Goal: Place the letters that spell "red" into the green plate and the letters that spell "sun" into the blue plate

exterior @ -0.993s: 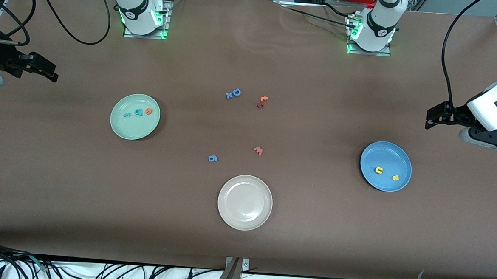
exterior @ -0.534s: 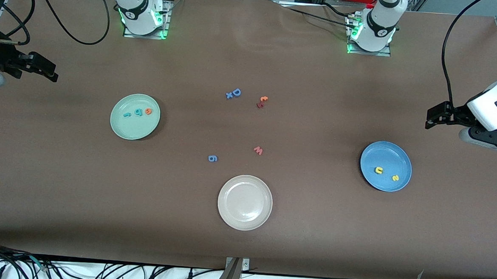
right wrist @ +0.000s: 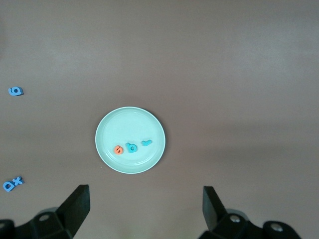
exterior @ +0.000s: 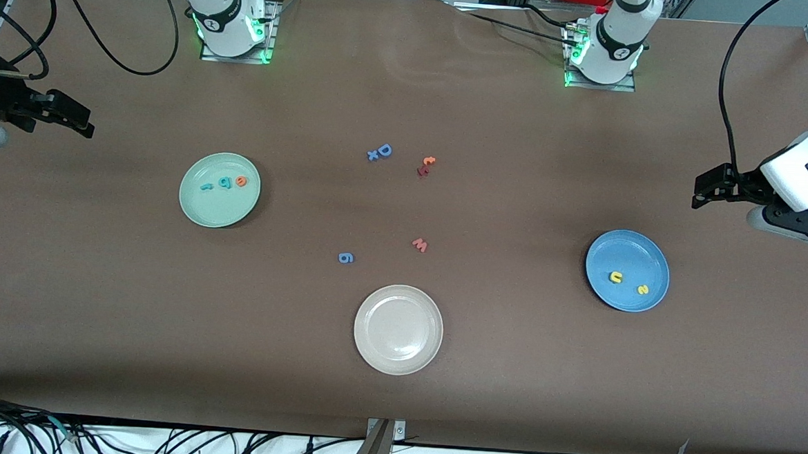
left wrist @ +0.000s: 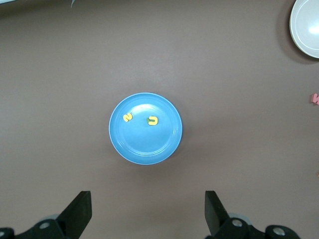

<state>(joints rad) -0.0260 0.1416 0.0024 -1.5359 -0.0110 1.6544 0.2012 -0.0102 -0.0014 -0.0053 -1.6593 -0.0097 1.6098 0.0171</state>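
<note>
Both the left pincer (left wrist: pixel 144 214) and right pincer (right wrist: pixel 142 211) hang wide open and empty, each above its plate; the foam letters look light and soft, best pinched across flat edges.

Front camera high, faces both arm bases, sees whole table (exterior: pixel 95 308). Left wrist camera looks straight down from well above blue plate (left wrist: pixel 145 128); right wrist same over green plate (right wrist: pixel 130 140). Front view shares both plates.

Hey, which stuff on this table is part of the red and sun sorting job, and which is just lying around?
Part of the job:
green plate with teal r, teal d, orange e
blue plate with yellow u, yellow s

Lying about:
beige plate
blue D
blue g
red w
</note>
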